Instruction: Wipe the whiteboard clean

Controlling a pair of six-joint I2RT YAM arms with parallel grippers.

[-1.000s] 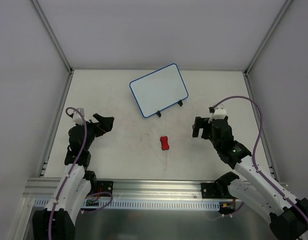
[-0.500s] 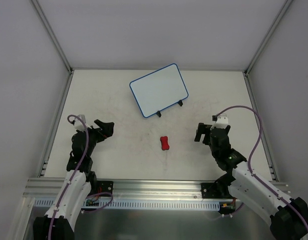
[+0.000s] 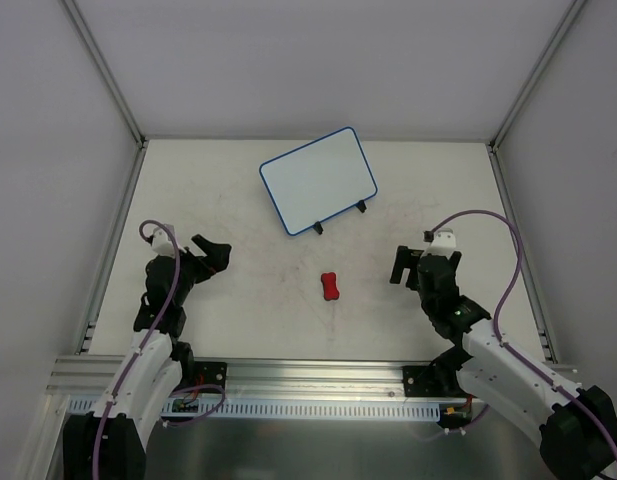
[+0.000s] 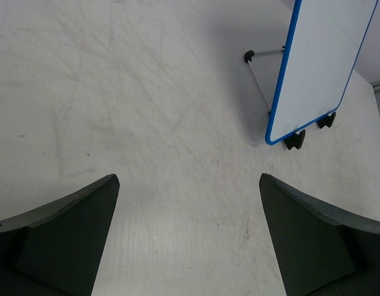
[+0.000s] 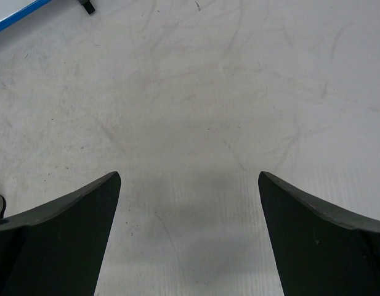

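The whiteboard (image 3: pixel 318 180) stands on two black feet at the back middle of the table, its white face with blue rim showing no marks. It also shows in the left wrist view (image 4: pixel 322 65), and its corner in the right wrist view (image 5: pixel 17 13). A small red bone-shaped eraser (image 3: pixel 331 286) lies in the middle of the table, in front of the board. My left gripper (image 3: pixel 214 255) (image 4: pixel 188 185) is open and empty at the left. My right gripper (image 3: pixel 400 266) (image 5: pixel 190 182) is open and empty at the right. Both hang low over bare table.
The scuffed white table (image 3: pixel 248 310) is walled by white panels on three sides. An aluminium rail (image 3: pixel 308 375) runs along the near edge with the arm bases on it.
Both arms have drawn back toward their bases. The right gripper dropped nearer, the left moved slightly nearer. The board and the eraser have not moved.
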